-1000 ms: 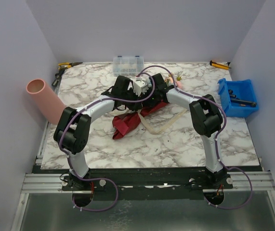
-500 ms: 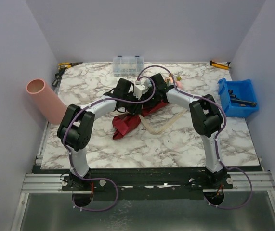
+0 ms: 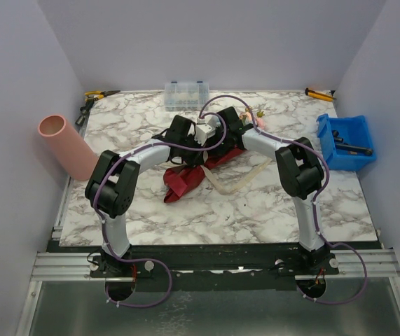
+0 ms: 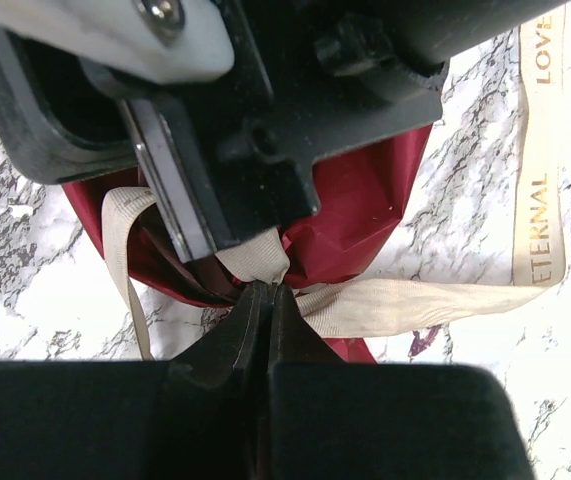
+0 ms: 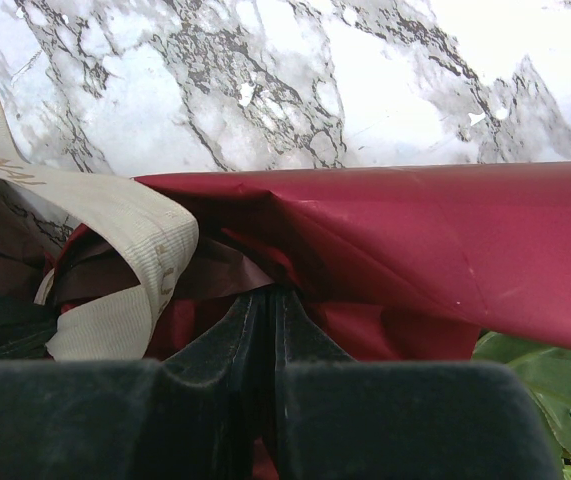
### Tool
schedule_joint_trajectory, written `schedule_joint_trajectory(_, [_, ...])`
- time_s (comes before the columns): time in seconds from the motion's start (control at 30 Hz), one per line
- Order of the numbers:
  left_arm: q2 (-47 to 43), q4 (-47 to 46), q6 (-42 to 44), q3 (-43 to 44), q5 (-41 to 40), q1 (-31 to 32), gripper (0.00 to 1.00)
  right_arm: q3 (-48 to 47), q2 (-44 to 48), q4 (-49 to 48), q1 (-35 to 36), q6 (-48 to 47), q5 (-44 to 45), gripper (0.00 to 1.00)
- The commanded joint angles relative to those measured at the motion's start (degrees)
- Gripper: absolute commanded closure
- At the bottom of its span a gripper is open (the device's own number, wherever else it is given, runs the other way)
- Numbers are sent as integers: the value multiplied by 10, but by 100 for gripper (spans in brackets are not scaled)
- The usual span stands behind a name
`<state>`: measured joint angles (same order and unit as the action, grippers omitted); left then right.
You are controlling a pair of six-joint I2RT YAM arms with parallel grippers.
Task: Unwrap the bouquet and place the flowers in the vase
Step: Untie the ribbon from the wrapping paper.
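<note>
Two arms crowd the middle of the worktop (image 3: 256, 210), meeting over the bouquet (image 3: 185, 178), which lies on its side at the centre. The left end effector (image 4: 265, 300) is closed, its tips pinching the beige ribbon (image 4: 415, 300) at the knot. The body of the right arm sits directly beside it, almost touching. The right end effector (image 5: 268, 300) is also closed, nipping a fold of the maroon wrap (image 5: 415, 230). A few flowers (image 3: 252, 115) peek out beyond the right arm. A loose ribbon tail trails over the marble toward the near right.

A clear box (image 3: 186, 92) sits at the far edge, just behind the arms. Pliers (image 3: 100, 94) lie at the far left corner and a yellow-and-black tool (image 3: 320, 93) at the far right. A blue bin (image 3: 323, 136) holding dark tools hugs the right edge. The vase (image 3: 66, 145) stands upright at the left edge, mouth up, well apart from the bouquet.

The nearest strip of the white, grey-veined marble is bare. Plain pale walls close in on three sides.
</note>
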<state>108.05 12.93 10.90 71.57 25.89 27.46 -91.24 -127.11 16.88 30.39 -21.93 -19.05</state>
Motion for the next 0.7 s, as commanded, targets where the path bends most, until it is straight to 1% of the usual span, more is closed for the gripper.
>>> schedule_joint_trajectory(0.0, [-19, 7, -12, 23, 7, 4, 100, 54, -99, 137, 3, -12, 64, 90])
schedule_joint_trajectory(0.13, [-42, 4, -30, 32, 30, 3, 100, 54, -99, 138, 4, -12, 63, 90])
schedule_joint_trajectory(0.23, [-61, -16, -54, 25, 49, 2, 100, 54, -99, 138, 3, -12, 64, 91])
schedule_joint_trajectory(0.5, [-83, -43, -85, 12, 60, -1, 100, 54, -99, 138, 3, -12, 64, 90])
schedule_joint_trajectory(0.6, [-90, -47, -76, 6, 58, -3, 100, 54, -99, 138, 3, -12, 63, 91])
schedule_joint_trajectory(0.67, [-88, -30, -39, 8, 59, -3, 100, 55, -98, 137, 3, -12, 64, 91])
